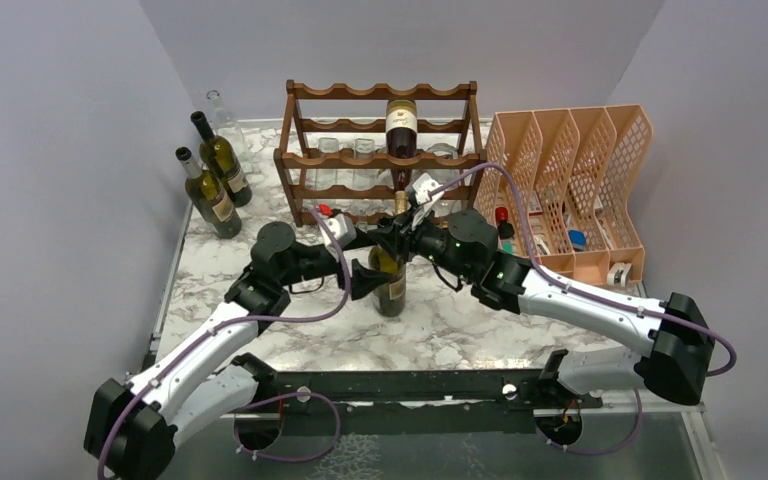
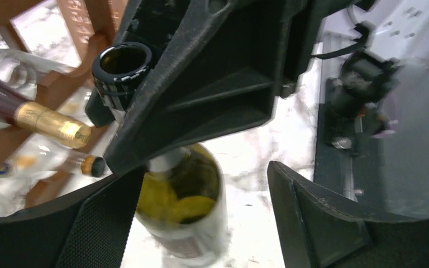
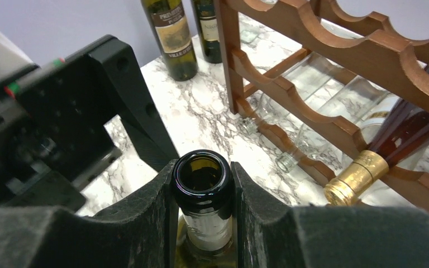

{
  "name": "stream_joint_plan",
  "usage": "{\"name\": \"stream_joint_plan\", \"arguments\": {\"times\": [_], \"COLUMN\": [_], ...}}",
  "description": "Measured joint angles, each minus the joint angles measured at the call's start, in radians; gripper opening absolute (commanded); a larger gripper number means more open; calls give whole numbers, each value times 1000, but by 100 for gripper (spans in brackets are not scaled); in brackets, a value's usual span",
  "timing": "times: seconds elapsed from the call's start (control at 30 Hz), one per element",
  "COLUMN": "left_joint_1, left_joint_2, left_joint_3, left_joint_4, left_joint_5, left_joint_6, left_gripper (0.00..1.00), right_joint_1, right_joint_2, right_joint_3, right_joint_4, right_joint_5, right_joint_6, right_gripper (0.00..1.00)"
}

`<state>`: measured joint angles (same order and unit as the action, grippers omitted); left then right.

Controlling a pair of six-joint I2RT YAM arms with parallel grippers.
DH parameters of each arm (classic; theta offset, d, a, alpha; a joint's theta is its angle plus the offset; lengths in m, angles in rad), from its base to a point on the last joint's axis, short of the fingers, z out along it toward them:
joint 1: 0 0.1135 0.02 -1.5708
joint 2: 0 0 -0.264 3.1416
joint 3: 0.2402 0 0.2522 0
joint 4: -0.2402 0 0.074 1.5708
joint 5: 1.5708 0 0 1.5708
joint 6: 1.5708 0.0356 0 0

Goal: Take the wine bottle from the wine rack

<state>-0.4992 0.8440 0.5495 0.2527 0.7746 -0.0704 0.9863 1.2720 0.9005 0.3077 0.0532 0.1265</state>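
Grey-veined white marble-patterned table (image 1: 460,330), smooth and glossy, bearing everything listed. Dark reddish-brown wooden wine rack (image 1: 380,92), made of open rails with scalloped tops, several tiers high and four slots wide. It holds one dark bottle with a cream label and gold foil neck (image 1: 401,125), lying in an upper tier, and several clear glass bottles (image 1: 345,150) lying in the tiers below. Orange plastic mesh file organizer (image 1: 580,170), just right of the rack, has slanted dividers, and its compartments hold a few small items too small to identify.

Task object: green glass wine bottle with a pale label and an uncorked round mouth (image 1: 390,285). It stands upright on the table just in front of the rack, out of its slots. Whether it contains liquid cannot be told.

Two labelled dark green bottles (image 1: 210,195) and one clear bottle (image 1: 225,115) stand upright left of the rack.

Right gripper (image 3: 204,223), in front of the rack, has matte black textured fingers clamped tight on the wine bottle's neck. Left gripper (image 2: 201,218) is spread wide around the bottle's body. One mesh-textured pad (image 2: 100,223) is just beside the glass and the other finger stands apart, so it grips nothing.
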Motion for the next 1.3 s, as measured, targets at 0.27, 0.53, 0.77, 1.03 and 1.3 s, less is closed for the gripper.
{"name": "stream_joint_plan", "arguments": {"times": [0.27, 0.53, 0.77, 1.03, 1.3], "left_joint_1": [-141, -163, -162, -169, -171], "left_joint_2": [173, 180, 206, 205, 115], "left_joint_3": [37, 19, 18, 18, 19], "left_joint_4": [109, 171, 199, 209, 90], "left_joint_5": [-178, -267, -276, -306, -454], "left_joint_6": [37, -15, -15, -1, 7], "left_gripper": [63, 45, 24, 0, 0], "right_joint_1": [-6, -11, -22, -35, -11], "right_joint_2": [-1, -18, -26, -45, -155], "right_joint_3": [8, 7, 4, 50, 124], "right_joint_4": [-23, -47, -55, -76, -251], "right_joint_5": [-17, -17, -25, -44, 11], "right_joint_6": [8, 21, 44, 36, 15], "right_gripper": [1, 5, 16, 93, 100]}}
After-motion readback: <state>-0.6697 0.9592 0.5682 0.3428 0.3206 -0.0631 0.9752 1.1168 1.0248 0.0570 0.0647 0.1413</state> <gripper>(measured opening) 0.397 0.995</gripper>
